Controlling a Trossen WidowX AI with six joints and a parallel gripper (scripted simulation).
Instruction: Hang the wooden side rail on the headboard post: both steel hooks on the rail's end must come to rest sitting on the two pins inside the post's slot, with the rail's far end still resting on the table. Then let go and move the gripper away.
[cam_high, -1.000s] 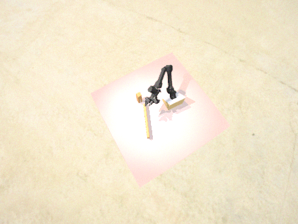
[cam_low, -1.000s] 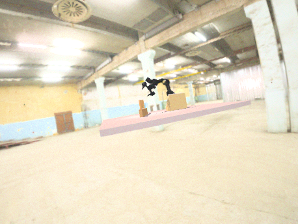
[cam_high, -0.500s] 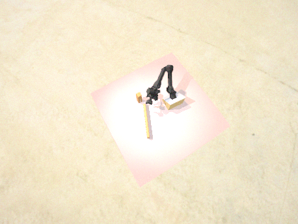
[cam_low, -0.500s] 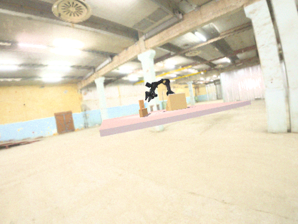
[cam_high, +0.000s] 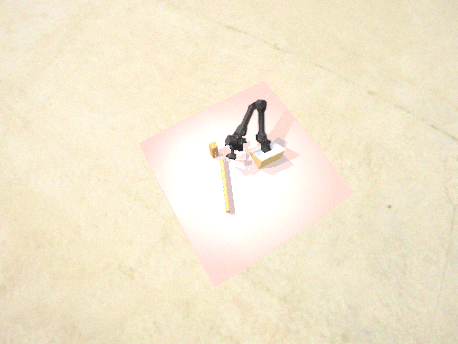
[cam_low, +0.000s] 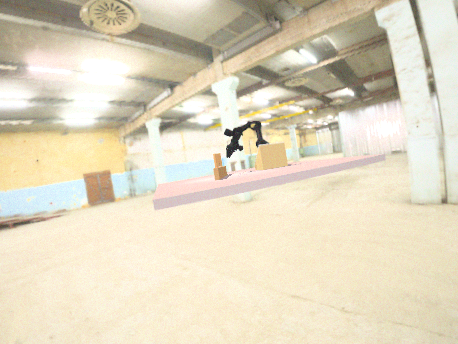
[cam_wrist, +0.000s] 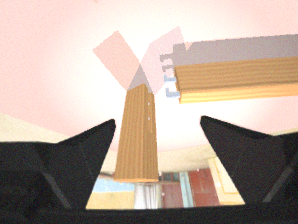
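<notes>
The wooden side rail lies on the table. In the wrist view, two steel hooks stick out of its near end toward the headboard post, with a gap between. The post stands upright; two small pale pins show on its side facing the rail. My gripper is open and empty. It is above the table, on the robot's side of the post. In the wrist view the post shows between the fingertips, and the rail is beyond them at upper right.
The arm stands on a wooden block with a white top, to the right of the post in the top and exterior views. The pink table carries everything; its edges show in the top and exterior views. Shadows fall beside the post and rail.
</notes>
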